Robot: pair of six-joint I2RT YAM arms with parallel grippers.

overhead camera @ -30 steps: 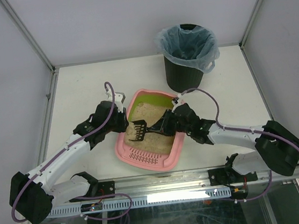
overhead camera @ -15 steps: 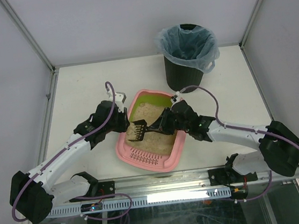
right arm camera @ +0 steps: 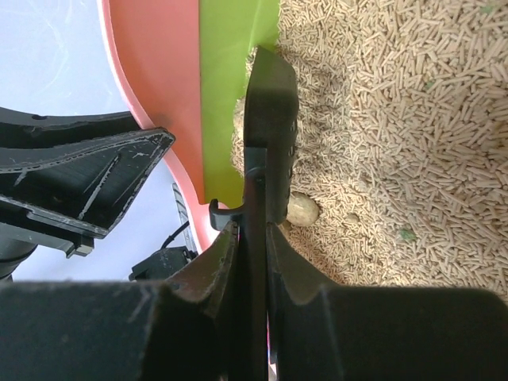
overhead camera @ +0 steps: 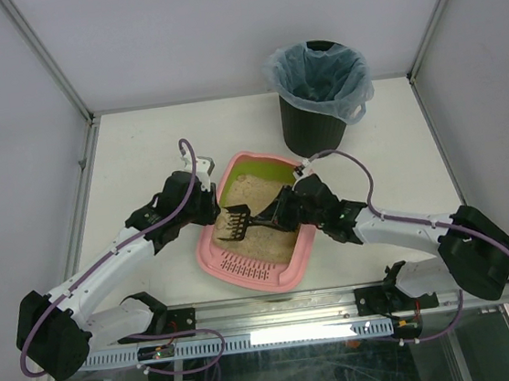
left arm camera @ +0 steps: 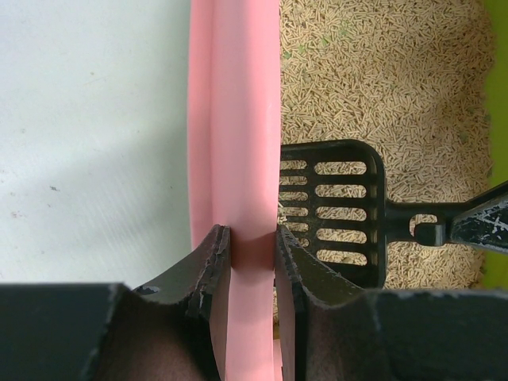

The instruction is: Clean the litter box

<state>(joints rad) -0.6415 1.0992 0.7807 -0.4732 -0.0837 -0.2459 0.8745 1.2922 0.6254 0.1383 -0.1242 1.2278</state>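
Observation:
The pink litter box [overhead camera: 209, 260] with a lime-green inner wall and beige litter lies in the middle of the table. My left gripper [overhead camera: 214, 206] is shut on its pink left rim [left arm camera: 238, 159]. My right gripper [overhead camera: 280, 213] is shut on the handle of the black slotted scoop [overhead camera: 235, 222], whose head hangs over the litter near the left wall. In the right wrist view the scoop [right arm camera: 270, 119] stands edge-on over the litter, with a pale round clump [right arm camera: 302, 209] beside it. The left wrist view shows the scoop's head [left arm camera: 337, 206] flat above the litter.
A black bin [overhead camera: 321, 100] lined with a pale blue bag stands at the back right of the table, beyond the box. The slotted grille [overhead camera: 245, 267] is at the box's near end. Metal frame posts edge the table on both sides.
The right gripper and scoop stayed in place within the box. The left gripper has kept its hold on the rim.

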